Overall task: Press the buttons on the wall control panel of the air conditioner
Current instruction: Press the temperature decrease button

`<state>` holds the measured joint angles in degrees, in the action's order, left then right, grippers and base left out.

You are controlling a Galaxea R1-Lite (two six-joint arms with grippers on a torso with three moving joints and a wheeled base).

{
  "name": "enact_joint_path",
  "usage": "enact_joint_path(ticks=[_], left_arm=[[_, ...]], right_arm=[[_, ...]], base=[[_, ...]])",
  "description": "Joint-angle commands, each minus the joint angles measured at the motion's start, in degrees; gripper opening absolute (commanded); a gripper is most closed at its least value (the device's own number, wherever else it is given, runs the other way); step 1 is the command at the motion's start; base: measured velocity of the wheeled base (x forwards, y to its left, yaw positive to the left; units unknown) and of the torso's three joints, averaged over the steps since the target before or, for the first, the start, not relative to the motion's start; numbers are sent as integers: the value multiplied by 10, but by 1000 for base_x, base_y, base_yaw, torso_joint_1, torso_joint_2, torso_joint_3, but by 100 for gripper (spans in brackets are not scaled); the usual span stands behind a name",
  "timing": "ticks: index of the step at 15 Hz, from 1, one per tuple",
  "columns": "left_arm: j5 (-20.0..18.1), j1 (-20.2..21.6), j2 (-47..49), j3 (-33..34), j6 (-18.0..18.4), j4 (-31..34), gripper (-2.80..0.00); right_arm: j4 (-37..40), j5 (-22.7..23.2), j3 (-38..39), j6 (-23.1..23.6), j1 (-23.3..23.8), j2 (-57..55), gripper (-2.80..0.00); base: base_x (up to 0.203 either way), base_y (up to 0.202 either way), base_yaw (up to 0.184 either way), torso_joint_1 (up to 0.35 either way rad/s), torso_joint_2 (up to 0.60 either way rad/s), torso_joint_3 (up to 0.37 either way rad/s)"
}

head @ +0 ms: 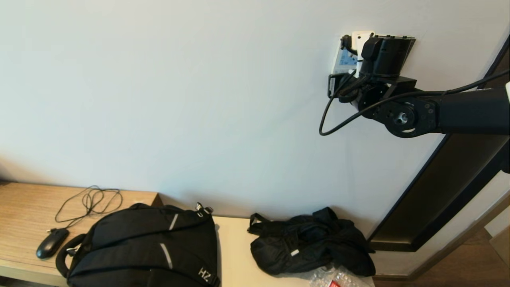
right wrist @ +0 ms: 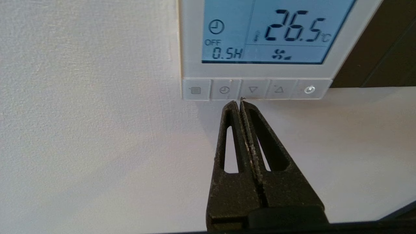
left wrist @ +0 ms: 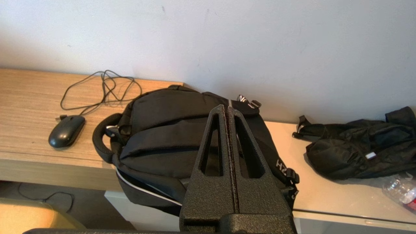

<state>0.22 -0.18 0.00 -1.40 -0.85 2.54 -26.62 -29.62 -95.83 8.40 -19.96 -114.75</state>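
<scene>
Right wrist view: right tool point(right wrist: 240, 102) pressed together under buttons point(right wrist: 253, 89); head view hides them.

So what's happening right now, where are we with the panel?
The right gripper is shut and up at the wall panel, its tips just under the button row, between the clock and down-arrow buttons. The screen is lit, reading 26.5. The left gripper is parked, shut, over the backpack.

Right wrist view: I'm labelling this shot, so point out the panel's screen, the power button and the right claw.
screen point(right wrist: 276, 31), right wrist view, middle of the blue display.
power button point(right wrist: 309, 89), right wrist view, its icon.
right claw point(right wrist: 239, 103), right wrist view, shut tips.
</scene>
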Motion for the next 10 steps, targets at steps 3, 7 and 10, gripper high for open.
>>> enact_joint_path(ticks=[3, 7, 10], left_arm=[[0, 0, -1, 0, 0, 0, -280], [0, 0, -1, 0, 0, 0, -280], [0, 0, -1, 0, 0, 0, -280]], right_arm=[[-2, -3, 20, 1, -5, 21, -280], [-1, -3, 13, 2, -1, 14, -280], [-1, -2, 6, 2, 2, 4, -280]], base=[[0, 0, 0, 0, 0, 0], [0, 0, 0, 0, 0, 0], [0, 0, 0, 0, 0, 0]])
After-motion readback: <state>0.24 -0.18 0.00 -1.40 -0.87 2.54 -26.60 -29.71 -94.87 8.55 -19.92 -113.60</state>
